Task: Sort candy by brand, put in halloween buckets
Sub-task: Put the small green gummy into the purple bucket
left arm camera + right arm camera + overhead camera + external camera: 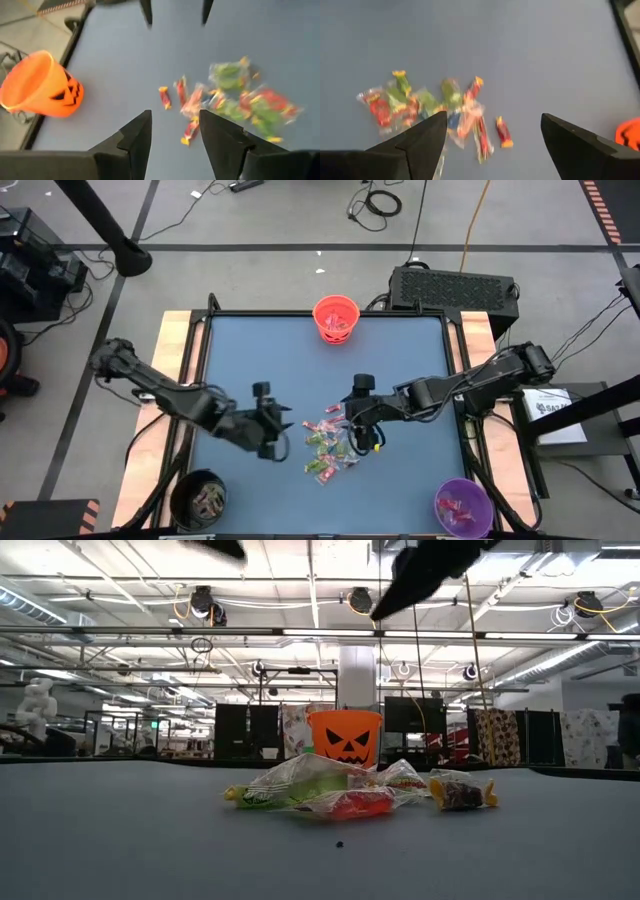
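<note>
Low view — candy (340, 795) hides orange bucket (345, 736) base; pincers unseen.

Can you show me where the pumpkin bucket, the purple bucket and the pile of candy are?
pumpkin bucket (345, 738): low view, on its carved face.
purple bucket (441, 496): high view, on its rim.
candy (326, 446): high view, middle of the pile.

Two dark, jointed arms with black wedge fingers

The left arm (160, 392) and right arm (480, 380) are matt black, built of rounded segments with bulkier joint housings; the right arm's gripper (365, 435) shows a small yellow mark at its 5 o'clock edge. In the wrist views, the left fingers (135, 137) and right fingers (422, 137) are plain black, angular wedges with flat inner faces.
</note>
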`<control>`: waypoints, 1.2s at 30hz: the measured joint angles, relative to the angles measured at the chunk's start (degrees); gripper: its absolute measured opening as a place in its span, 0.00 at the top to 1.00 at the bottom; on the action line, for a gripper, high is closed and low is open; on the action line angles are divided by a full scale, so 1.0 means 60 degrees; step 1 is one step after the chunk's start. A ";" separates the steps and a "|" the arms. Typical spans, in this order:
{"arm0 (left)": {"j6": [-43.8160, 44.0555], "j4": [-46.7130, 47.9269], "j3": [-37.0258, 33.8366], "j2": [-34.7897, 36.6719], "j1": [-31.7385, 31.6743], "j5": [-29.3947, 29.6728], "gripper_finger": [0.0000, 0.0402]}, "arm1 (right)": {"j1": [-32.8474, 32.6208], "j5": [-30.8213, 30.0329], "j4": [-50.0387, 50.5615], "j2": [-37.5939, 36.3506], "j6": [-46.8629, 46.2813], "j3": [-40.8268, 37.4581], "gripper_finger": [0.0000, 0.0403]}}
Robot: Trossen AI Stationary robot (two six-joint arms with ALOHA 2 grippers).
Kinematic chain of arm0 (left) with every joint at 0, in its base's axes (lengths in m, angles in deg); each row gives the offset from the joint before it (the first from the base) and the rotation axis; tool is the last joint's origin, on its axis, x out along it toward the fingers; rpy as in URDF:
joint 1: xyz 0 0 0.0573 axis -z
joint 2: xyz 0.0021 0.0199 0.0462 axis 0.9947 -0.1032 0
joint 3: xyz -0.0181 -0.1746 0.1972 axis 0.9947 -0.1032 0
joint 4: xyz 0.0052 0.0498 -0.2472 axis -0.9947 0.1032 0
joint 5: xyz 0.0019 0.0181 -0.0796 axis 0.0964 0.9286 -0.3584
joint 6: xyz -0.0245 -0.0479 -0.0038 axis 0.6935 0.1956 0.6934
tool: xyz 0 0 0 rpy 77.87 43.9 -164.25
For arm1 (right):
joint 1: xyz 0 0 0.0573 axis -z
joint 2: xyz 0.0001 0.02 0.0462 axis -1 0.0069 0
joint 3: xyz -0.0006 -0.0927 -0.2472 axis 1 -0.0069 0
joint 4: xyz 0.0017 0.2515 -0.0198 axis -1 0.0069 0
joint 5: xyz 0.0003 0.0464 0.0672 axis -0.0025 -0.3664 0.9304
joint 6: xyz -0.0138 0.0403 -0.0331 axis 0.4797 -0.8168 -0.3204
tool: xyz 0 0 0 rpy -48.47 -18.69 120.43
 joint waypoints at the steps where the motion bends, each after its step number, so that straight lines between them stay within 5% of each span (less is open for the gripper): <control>1: -0.0068 -0.0372 -0.0190 -0.0187 -0.0223 -0.0128 0.57 | 0.0000 -0.0004 0.0217 -0.0011 -0.0136 0.0000 0.22; 13: 0.0545 -0.2686 -0.0955 -0.3112 -0.1605 -0.2910 0.57 | 0.0029 -0.0029 0.1195 -0.0040 -0.0923 -0.0004 0.22; 23: 0.0629 -0.2724 -0.0999 -0.3486 -0.1360 -0.4285 0.57 | 0.0025 -0.0026 0.1209 -0.0044 -0.1168 -0.0004 0.22; 36: -0.0861 -0.2901 -0.1181 -0.4005 -0.1677 -0.4570 0.57 | 0.0025 -0.0025 0.1122 -0.0047 -0.1191 -0.0001 0.22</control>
